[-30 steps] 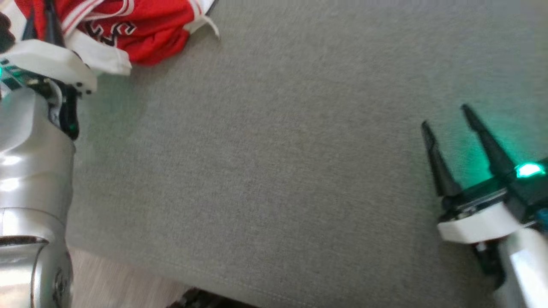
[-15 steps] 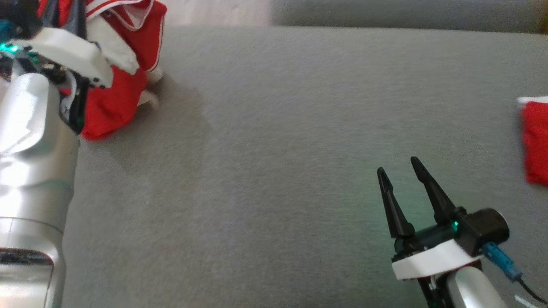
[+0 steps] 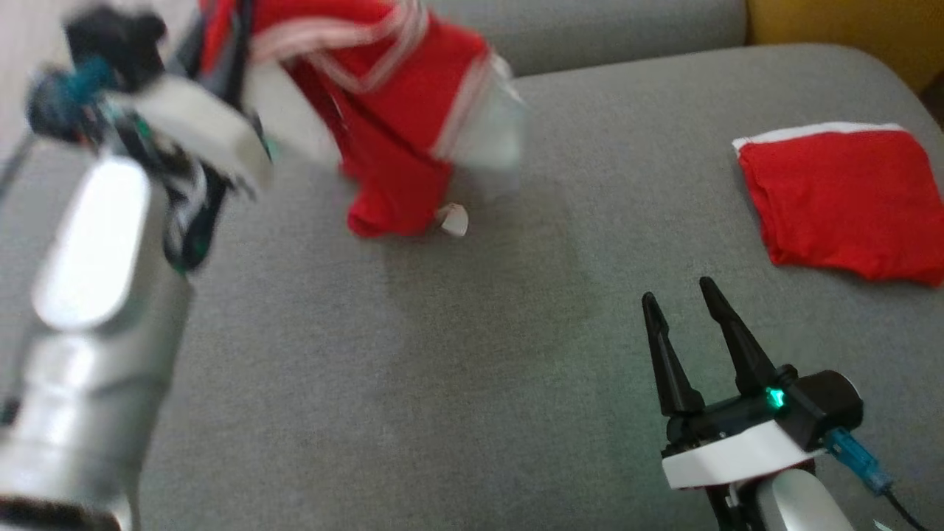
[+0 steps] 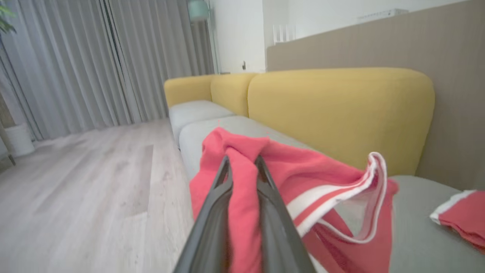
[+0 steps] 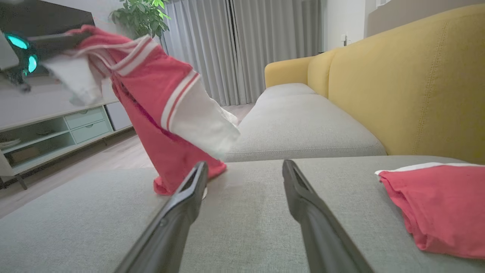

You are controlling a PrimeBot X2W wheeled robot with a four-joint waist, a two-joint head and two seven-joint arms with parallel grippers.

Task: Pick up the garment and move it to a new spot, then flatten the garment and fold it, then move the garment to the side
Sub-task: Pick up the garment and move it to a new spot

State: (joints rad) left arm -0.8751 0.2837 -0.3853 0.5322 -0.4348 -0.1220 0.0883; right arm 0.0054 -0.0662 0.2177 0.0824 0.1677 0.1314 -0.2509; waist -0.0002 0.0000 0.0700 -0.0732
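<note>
The garment (image 3: 398, 147), a red jersey with white and red striped trim, hangs bunched from my left gripper (image 4: 243, 161), which is shut on a fold of it. It is lifted above the grey sofa seat (image 3: 442, 354), and only its lowest end reaches the cushion. In the right wrist view the garment (image 5: 163, 106) dangles at the upper left, ahead of my right gripper (image 5: 244, 163). My right gripper (image 3: 678, 290) stands open low over the seat at the lower right, with nothing between its fingers.
A second red cloth (image 3: 841, 199), folded with a white edge, lies on the seat at the right. The yellow backrest (image 5: 398, 76) runs behind the cushions. Wooden floor (image 4: 94, 170) and a low TV cabinet (image 5: 57, 129) lie beyond the sofa's open side.
The head camera has swung, bringing the folded red cloth into view. My left gripper has raised the garment off the cushion and it now hangs. The right gripper stays open.
</note>
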